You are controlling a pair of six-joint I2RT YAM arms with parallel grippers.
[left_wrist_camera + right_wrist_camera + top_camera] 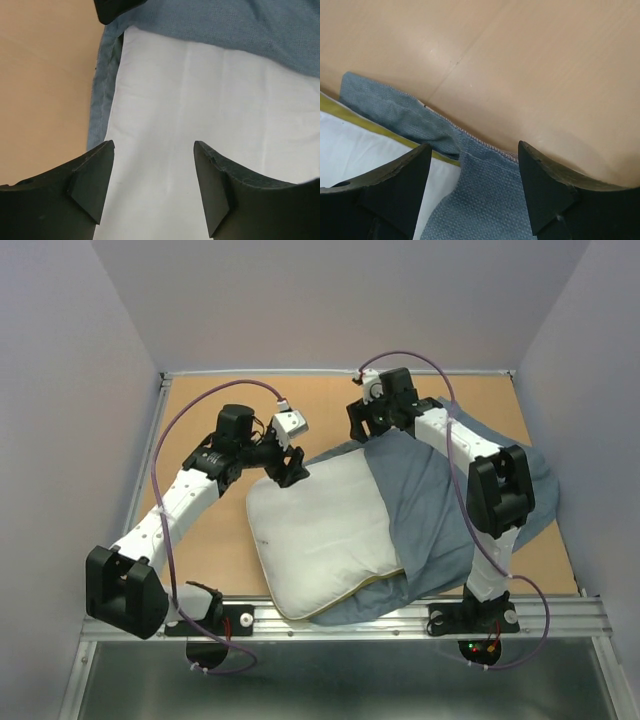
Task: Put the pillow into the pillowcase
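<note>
Pillow [318, 532] lies on the table [215, 425] at its near edge, right side covered by the pillowcase [435, 505]. Farther back, left gripper [294, 475] stands over the pillow's far corner, jaws apart and empty. Right gripper [363, 430] stands over the pillowcase's far edge, jaws apart and empty.

pillow [320, 530]: 1 | pillowcase [420, 512]: 1 | tools [292, 470] [362, 430]: 2 | arms [170, 505] [470, 450]: 2 | table [330, 400]: 1

Soft, even light from above; the top view is bright and sharp; the pillow [320, 530] reads almost blown white; my left fingers [90, 185] loom black, slightly blurred (close to the lens); a faint shadow softens the table [570, 145].
</note>
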